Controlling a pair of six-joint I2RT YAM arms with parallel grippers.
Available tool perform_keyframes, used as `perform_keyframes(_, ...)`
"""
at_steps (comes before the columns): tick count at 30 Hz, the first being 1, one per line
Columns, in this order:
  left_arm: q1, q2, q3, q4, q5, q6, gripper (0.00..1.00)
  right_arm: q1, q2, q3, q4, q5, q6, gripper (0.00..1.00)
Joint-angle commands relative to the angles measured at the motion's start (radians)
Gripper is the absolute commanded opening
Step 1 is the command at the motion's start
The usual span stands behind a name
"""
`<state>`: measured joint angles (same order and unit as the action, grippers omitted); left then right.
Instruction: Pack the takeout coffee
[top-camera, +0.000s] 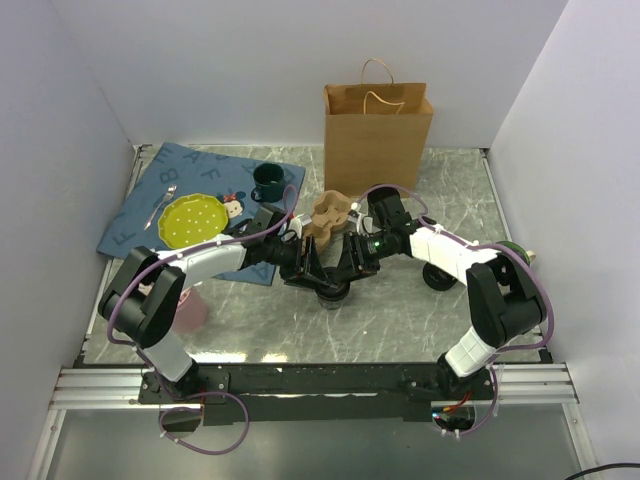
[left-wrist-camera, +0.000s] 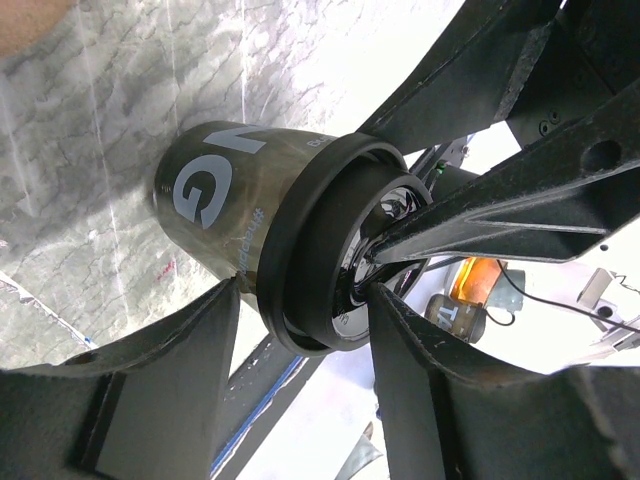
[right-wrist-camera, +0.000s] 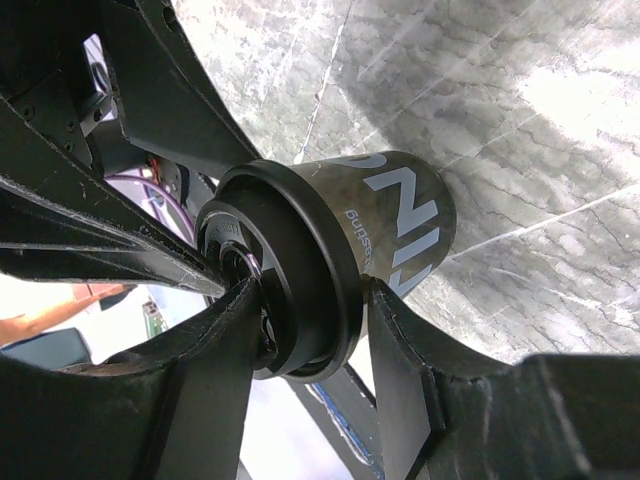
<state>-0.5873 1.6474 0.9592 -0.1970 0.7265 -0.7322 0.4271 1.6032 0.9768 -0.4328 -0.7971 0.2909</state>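
Observation:
The takeout coffee (top-camera: 332, 292), a smoky see-through plastic cup with white letters and a black lid, stands on the marble table in front of the arm bases. My left gripper (top-camera: 312, 272) comes in from the left and my right gripper (top-camera: 352, 268) from the right. In the left wrist view, my left gripper (left-wrist-camera: 305, 290) has one finger under the lid's rim against the cup (left-wrist-camera: 225, 205) and the other on the lid top (left-wrist-camera: 330, 240). The right gripper (right-wrist-camera: 312, 290) holds the cup (right-wrist-camera: 405, 220) and lid (right-wrist-camera: 300, 255) the same way.
A brown paper bag (top-camera: 377, 125) stands open at the back. A cardboard cup carrier (top-camera: 332, 213) lies just behind the grippers. A blue mat (top-camera: 150, 195) at the left carries a green mug (top-camera: 267, 182) and a yellow plate (top-camera: 190, 220). A pink cup (top-camera: 192, 308) stands near the left arm.

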Motion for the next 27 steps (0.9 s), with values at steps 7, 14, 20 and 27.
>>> perform_keyframes(7, 0.007, 0.035, 0.012, 0.111, -0.107, -0.024, 0.58, 0.009, 0.04, 0.02, -0.024, 0.09, -0.058, 0.5)
perform_keyframes(14, 0.007, 0.039, -0.007, 0.05, -0.171, -0.006, 0.53, 0.007, 0.037, 0.088, -0.066, 0.07, -0.019, 0.58)
perform_keyframes(20, 0.007, 0.048, -0.03, 0.034, -0.193, -0.003, 0.51, -0.007, 0.009, 0.174, -0.104, 0.061, 0.005, 0.71)
perform_keyframes(27, 0.007, 0.057, -0.025, 0.022, -0.2, -0.003, 0.5, -0.037, -0.026, 0.162, -0.155, 0.07, -0.007, 0.75)
